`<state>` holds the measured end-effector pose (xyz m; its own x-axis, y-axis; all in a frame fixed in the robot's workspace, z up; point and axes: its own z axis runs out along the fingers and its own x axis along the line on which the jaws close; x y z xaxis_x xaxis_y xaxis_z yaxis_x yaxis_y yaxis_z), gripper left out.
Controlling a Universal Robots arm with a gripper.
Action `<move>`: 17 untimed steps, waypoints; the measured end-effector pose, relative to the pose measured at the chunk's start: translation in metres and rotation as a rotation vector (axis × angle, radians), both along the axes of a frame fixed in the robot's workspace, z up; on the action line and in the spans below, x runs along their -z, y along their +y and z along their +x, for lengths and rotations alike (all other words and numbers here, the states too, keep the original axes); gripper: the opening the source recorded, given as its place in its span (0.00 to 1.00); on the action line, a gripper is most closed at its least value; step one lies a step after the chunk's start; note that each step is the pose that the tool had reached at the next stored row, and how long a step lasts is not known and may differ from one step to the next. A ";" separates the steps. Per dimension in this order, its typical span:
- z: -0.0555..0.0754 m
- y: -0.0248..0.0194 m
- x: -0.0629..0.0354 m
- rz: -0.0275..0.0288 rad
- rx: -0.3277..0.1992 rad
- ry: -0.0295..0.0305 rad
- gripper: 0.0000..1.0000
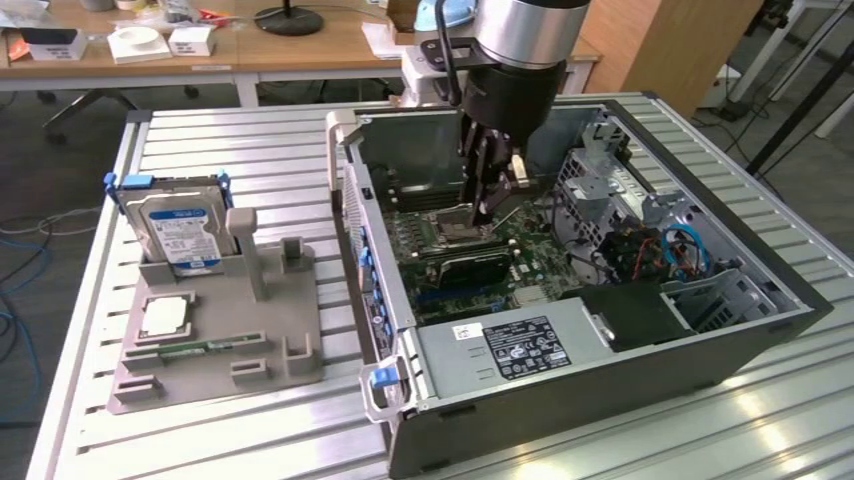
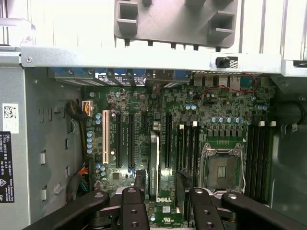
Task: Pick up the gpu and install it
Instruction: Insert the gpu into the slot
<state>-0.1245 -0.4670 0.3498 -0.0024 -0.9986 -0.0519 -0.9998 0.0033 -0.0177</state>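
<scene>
The gpu [image 2: 153, 163] stands on edge in a motherboard slot inside the open computer case [image 1: 747, 345]. In the wrist view I see it as a thin strip with a DELL label at its near end. In the exterior view its black cooler face [image 1: 470, 264] lies low on the green motherboard. My gripper [image 1: 483, 222] hangs inside the case just above the card. My gripper [image 2: 160, 181] is open, one black finger [image 2: 139, 179] on each side of the card, both apart from it. Nothing is held.
On the exterior view's left a grey fixture [image 1: 274, 300] holds a hard drive with a blue-white label [image 1: 180, 232], a CPU [image 1: 163, 316] and a memory stick [image 1: 200, 347]. An empty CPU socket [image 2: 221, 167], memory slots, cables and the case walls surround the gripper.
</scene>
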 end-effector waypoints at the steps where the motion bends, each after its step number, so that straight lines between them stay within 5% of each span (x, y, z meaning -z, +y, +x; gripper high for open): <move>1: 0.000 0.0000 0.0000 0.0000 0.000 0.0000 0.40; 17: 0.005 0.0000 0.0000 0.0000 0.000 0.0000 0.40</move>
<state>-0.1198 -0.4670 0.3498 -0.0023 -0.9986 -0.0519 -0.9998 0.0032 -0.0177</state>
